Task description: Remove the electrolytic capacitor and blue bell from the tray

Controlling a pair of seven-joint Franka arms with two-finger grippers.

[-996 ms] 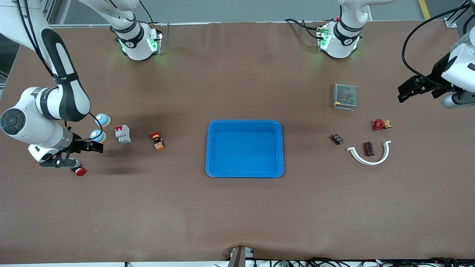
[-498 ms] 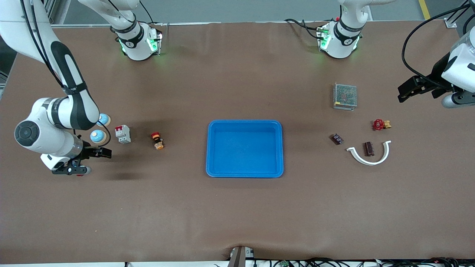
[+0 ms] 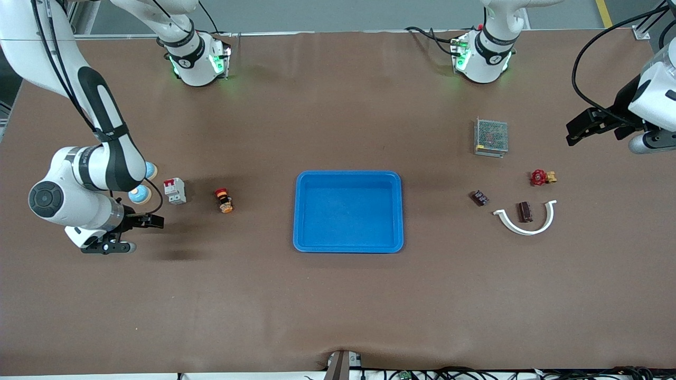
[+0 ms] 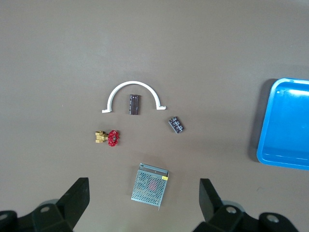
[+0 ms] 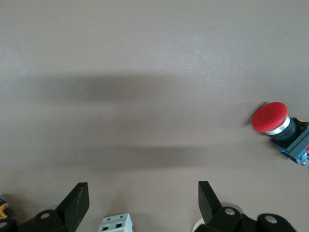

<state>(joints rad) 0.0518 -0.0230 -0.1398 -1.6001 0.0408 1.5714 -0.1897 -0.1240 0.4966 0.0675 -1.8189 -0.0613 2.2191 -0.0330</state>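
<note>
Counting two domed blue bells, two dark blocky capacitors, one glossy blue tray; left gripper and right gripper both gape empty.

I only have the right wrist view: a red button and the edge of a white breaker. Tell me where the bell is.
Observer: Two blue bells sit beside the white breaker toward the right arm's end of the table, partly hidden under that arm.
Operator: Report both grippers.
Observer: The right gripper, open, is over bare table, not over a bell. The left gripper, open, hovers over the left arm's end of the table.
Operator: Give me the drop spot.
Observer: A blue tray lies in the middle of the table.
</note>
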